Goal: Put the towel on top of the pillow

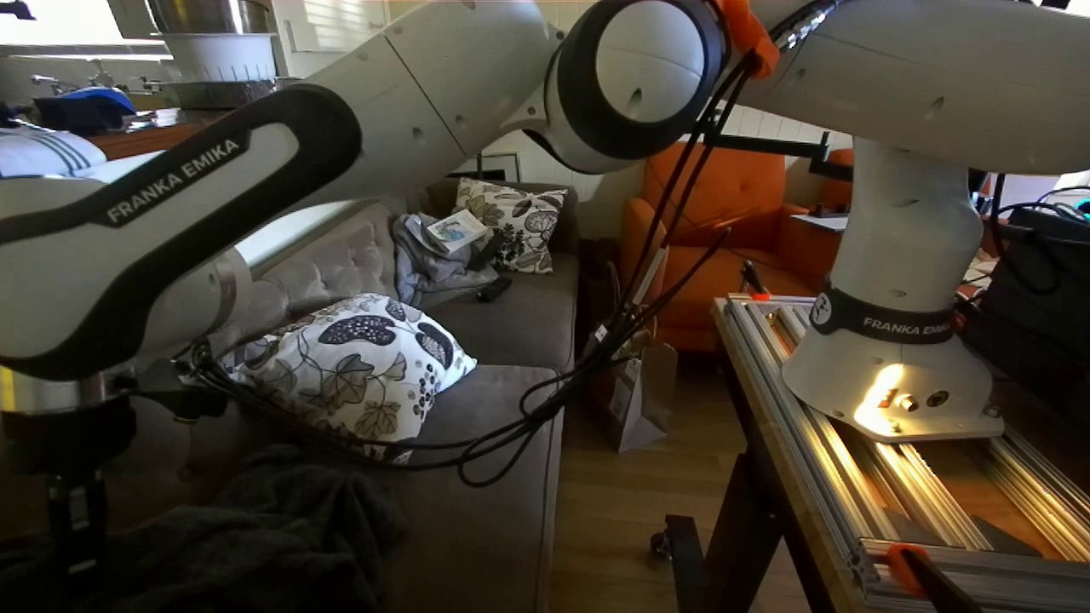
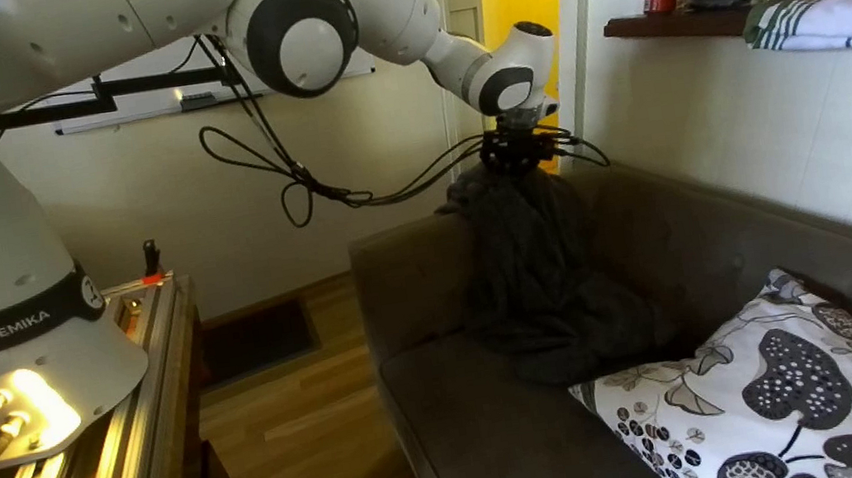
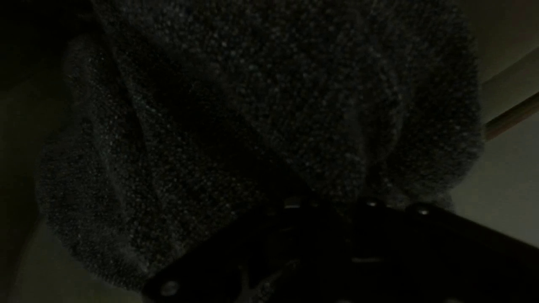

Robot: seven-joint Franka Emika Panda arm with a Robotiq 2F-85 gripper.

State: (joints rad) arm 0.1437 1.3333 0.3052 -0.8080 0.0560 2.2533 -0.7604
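The dark grey towel is bunched at the end of the sofa. In an exterior view the towel rises from the seat to my gripper beside the sofa arm. The fingers point down and are close together. In the wrist view the towel fills most of the picture, and cloth shows in the narrow gap between the dark fingers. The fingers appear shut on it. The white pillow with grey leaf prints leans on the sofa; it also shows in an exterior view, apart from the gripper.
The sofa has a back and an arm near the gripper. A shelf with a can and wooden bowl is above the sofa. Another patterned pillow and a grey cloth lie further along. Cables hang from my arm.
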